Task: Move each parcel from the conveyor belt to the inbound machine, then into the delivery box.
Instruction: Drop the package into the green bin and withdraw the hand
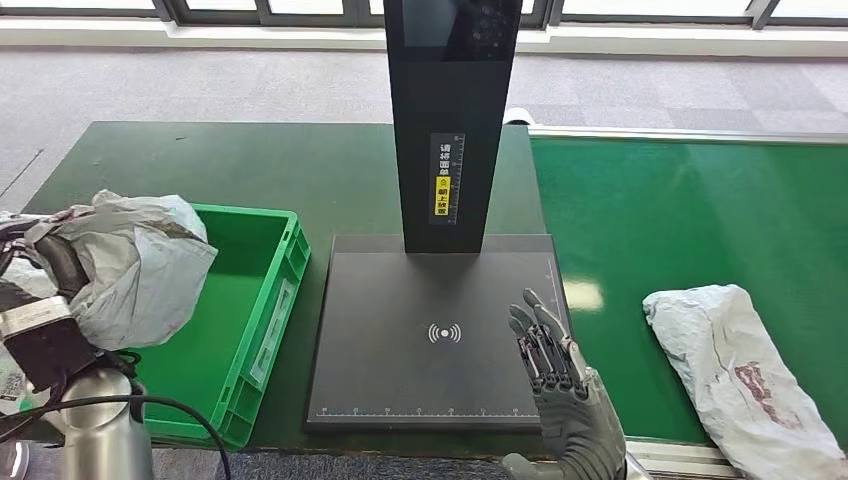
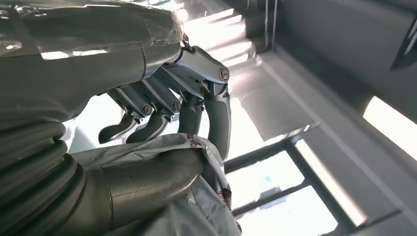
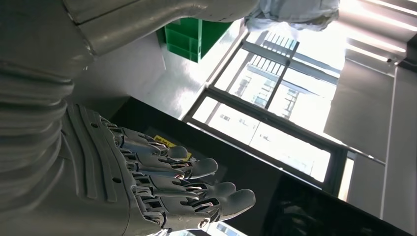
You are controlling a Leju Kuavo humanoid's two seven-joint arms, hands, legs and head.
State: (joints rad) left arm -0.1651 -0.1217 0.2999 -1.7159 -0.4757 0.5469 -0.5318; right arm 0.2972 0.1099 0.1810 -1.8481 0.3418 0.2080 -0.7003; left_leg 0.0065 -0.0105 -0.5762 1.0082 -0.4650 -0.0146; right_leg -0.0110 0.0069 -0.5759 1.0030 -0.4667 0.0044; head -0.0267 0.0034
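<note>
Gripping a crumpled grey parcel bag (image 1: 135, 262) in the left hand (image 1: 50, 300), fingers (image 2: 147, 105) curling over the plastic and thumb pressing from the other side, keeping it raised over the left edge of the green delivery crate (image 1: 270, 310), likely for dropping inside. Hovering the right hand (image 1: 555, 375) with fingers straight, apart and gripping nothing, over the right side of the inbound machine's black scan plate (image 1: 400, 340), to the right of the crate. Lying further right, on the green conveyor belt (image 1: 640, 220), a second grey parcel (image 1: 740, 375), probably awaiting pickup.
</note>
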